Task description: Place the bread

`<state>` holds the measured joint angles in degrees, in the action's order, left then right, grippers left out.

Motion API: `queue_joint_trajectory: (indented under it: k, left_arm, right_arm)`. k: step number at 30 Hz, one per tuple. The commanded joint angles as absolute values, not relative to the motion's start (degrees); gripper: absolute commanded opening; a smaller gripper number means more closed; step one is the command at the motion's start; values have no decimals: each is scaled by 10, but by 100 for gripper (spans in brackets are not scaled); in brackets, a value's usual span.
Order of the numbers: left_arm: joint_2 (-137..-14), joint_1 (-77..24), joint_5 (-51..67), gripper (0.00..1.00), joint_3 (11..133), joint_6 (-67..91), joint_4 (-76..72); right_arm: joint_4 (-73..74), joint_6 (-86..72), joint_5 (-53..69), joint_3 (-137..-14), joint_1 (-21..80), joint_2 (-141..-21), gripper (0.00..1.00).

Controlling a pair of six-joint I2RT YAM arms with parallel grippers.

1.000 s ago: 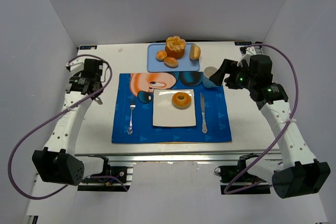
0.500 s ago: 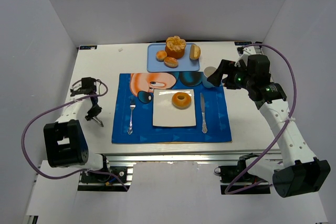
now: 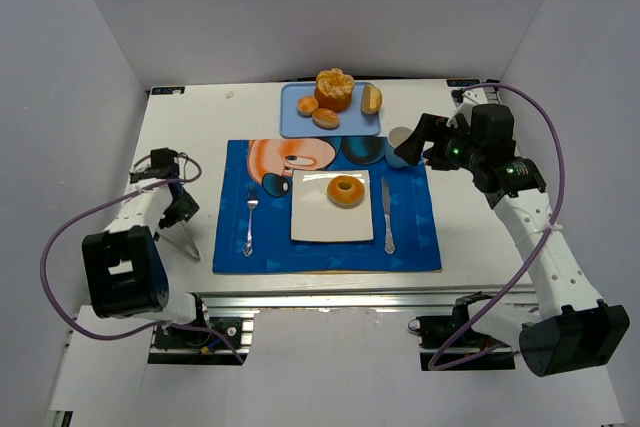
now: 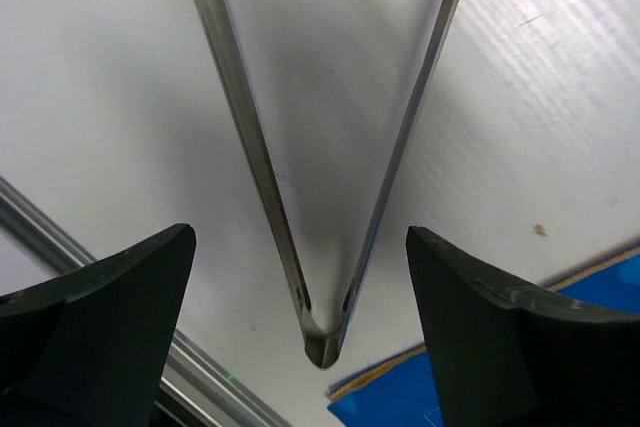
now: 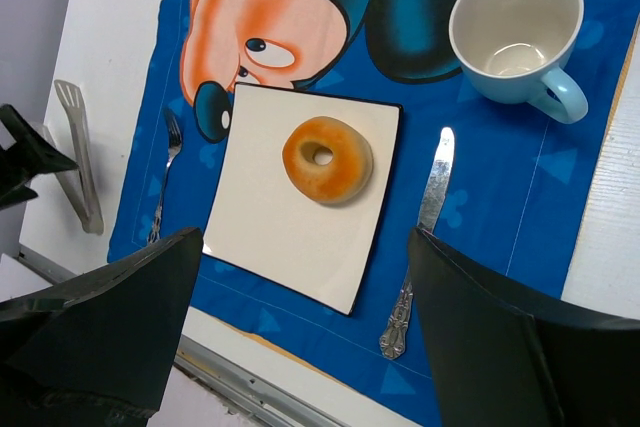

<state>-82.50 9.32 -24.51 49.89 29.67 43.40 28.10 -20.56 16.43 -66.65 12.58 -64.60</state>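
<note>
The bread (image 3: pixel 347 191), a golden-brown ring with a hole in the middle, lies flat on a white square plate (image 3: pixel 322 219), toward the plate's far right corner, and nothing is touching it. The plate sits in the middle of a blue cartoon placemat (image 3: pixel 420 237) on the white counter (image 3: pixel 480 237), with a fork (image 3: pixel 249 217) on the mat to its left and a knife (image 3: pixel 388 215) on the mat to its right. The right claw (image 3: pixel 420 137) hangs above the far right corner of the mat, over a pale blue mug (image 3: pixel 400 150). In its own wrist view its two fingers (image 5: pixel 110 327) stand wide apart with nothing between them, and the bread, plate and mug all lie well below. Behind the mat a light blue tray (image 3: pixel 295 127) holds a tall orange muffin (image 3: pixel 334 89) and three small rolls (image 3: pixel 326 117). The left arm is folded in near its base at the left edge of the counter, and the left claw (image 3: pixel 180 209) points down off the mat's left side. Its fingers (image 4: pixel 110 297) are spread wide too, straddling the hinged end of a pair of metal tongs (image 4: pixel 245 127) that lies on the counter without touching either finger
</note>
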Motion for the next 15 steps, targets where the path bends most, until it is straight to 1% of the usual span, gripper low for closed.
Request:
queue_joint_trajectory:
  k: [1,5,6,7,9,10,12,13,15]
  left_arm:
    - [-763,98,-246,98,570,294,484]
    - [-684,98,-220,98,661,313,564]
    - [-662,97,-197,98,678,318,563]
    - [-624,97,-178,98,712,322,551]
    - [-590,97,-119,98,741,324,525]
    - [-565,97,-113,98,759,327,510]
    - [-555,98,-114,98,782,314,483]
    - [-552,97,-88,98,800,296,449]
    - [-555,97,-75,98,808,257,412]
  right_arm:
    - [271,-197,163,-676,129,-632,89]
    - [275,-196,157,-675,130,-631,89]
    - [275,-194,158,-675,130,-631,89]
    - [276,-188,155,-674,132,-631,89]
    - [275,-189,138,-678,133,-632,90]
    - [279,-185,131,-682,134,-634,89]
    - [284,-178,113,-693,134,-639,89]
    - [295,-171,96,-711,135,-642,89]
    - [295,-164,93,-722,138,-642,90]
